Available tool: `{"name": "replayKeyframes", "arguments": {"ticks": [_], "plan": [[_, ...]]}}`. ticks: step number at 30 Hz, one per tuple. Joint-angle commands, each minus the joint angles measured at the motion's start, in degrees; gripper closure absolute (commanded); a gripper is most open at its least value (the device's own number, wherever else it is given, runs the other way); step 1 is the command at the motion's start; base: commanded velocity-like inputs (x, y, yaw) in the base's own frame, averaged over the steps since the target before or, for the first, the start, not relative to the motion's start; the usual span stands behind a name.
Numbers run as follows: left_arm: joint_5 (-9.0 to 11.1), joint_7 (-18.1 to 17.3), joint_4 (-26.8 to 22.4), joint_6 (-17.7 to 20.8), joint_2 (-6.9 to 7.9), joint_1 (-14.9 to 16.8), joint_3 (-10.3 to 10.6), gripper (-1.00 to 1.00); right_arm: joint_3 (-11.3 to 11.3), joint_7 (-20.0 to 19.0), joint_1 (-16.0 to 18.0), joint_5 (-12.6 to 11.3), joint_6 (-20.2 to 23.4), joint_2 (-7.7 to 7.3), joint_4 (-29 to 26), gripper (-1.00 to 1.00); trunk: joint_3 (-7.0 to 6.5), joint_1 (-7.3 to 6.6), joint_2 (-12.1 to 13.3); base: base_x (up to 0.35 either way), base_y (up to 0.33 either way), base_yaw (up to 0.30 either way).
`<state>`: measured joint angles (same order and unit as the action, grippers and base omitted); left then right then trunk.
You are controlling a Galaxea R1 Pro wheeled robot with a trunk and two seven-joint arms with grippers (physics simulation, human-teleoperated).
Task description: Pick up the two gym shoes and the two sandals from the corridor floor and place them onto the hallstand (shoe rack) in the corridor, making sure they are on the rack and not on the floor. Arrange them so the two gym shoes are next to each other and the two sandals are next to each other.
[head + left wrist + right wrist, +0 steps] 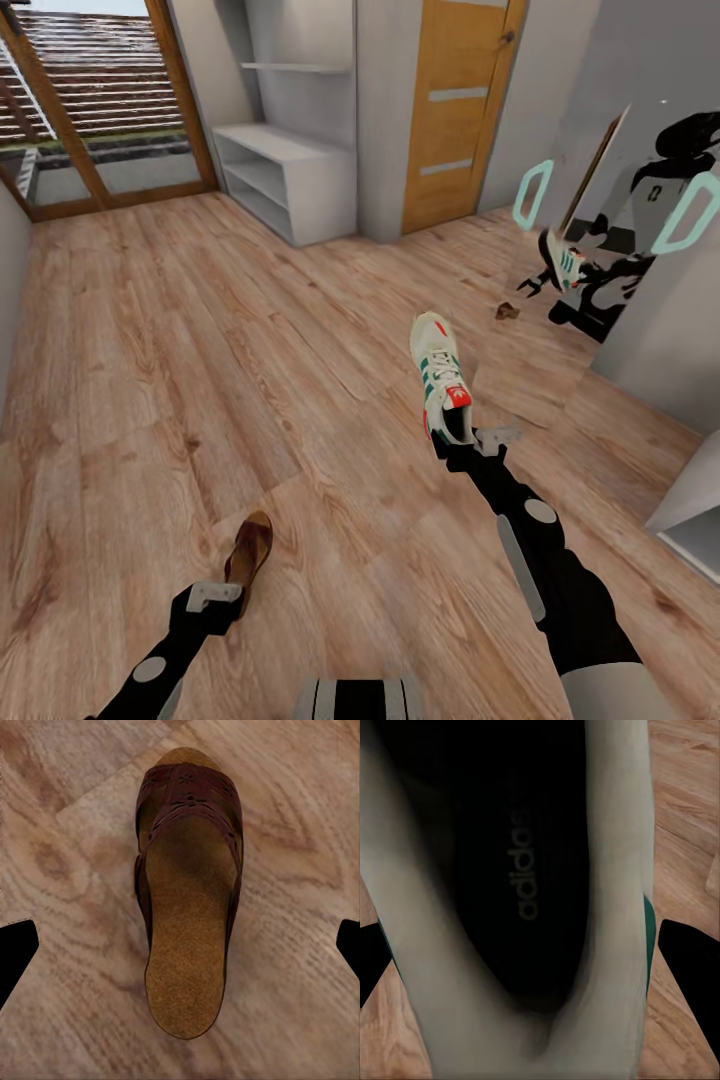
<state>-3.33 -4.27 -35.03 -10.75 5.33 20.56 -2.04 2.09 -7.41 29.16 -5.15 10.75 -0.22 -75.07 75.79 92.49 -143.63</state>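
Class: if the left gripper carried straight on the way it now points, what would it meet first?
Most likely the brown sandal, lying between the open fingertips of the left gripper; the wood floor lies beneath. Depth is unclear.

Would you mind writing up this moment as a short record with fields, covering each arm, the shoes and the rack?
right gripper: shut on the heel of a gym shoe, its toe pointing away from the robot
left gripper: at the heel end of a sandal; its fingers stand apart on either side, so open
sandal: flat on the corridor floor
second sandal: on the floor near the mirror
hallstand: at the far wall, no shoes visible on it
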Motion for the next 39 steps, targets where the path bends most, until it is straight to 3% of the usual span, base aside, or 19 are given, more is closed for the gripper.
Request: {"name": "replayKeyframes", "arguments": {"ticks": [1,3,11,14,19,25,31,39], "plan": [[-0.31,-0.30,0.01,-0.07,0.02,0.07,-0.26,-1.00,0.02,-0.06,0.02,-0.56,0.32,-0.03,-0.08,1.00,0.36,0.01,-0.03,0.000,0.000,0.000],[-0.28,-0.32,-0.01,0.21,0.13,0.19,-0.34,-1.00,0.02,-0.06,0.02,-0.56,0.32,-0.04,-0.08,1.00,0.54,0.01,-0.03,0.000,0.000,0.000],[-0.30,-0.78,2.10,1.39,0.64,6.33,-0.29,-1.00,0.00,-0.06,0.02,-0.42,0.30,-0.05,-0.16,1.00,0.80,0.01,-0.03,0.000,0.000,0.000],[-0.41,-0.73,3.80,1.49,0.59,7.47,-0.25,-1.00,-0.06,-0.06,0.02,-0.42,0.32,-0.06,-0.16,1.00,1.55,0.09,-0.07,0.000,0.000,0.000],[-0.44,-0.64,4.17,1.44,0.47,7.75,-0.11,-1.00,-0.07,-0.06,0.02,-0.39,0.32,-0.12,-0.16,1.00,3.02,0.22,-0.14,0.000,0.000,0.000],[-0.45,-0.55,4.34,1.12,0.22,7.75,0.06,-1.00,-0.07,-0.06,0.02,-0.39,0.27,-0.13,-0.21,1.00,3.31,0.22,-0.14,0.000,0.000,0.000],[-0.53,-0.52,4.36,1.00,0.09,7.74,0.11,-1.00,-0.07,-0.06,0.02,-0.39,0.24,-0.14,-0.20,1.00,4.91,0.37,-0.22,0.000,0.000,0.000],[-0.54,-0.54,4.36,0.89,0.05,7.68,0.11,-1.00,-0.07,-0.06,0.02,-0.48,0.23,-0.14,-0.22,1.00,5.41,0.37,-0.22,0.000,0.000,0.000]]}}
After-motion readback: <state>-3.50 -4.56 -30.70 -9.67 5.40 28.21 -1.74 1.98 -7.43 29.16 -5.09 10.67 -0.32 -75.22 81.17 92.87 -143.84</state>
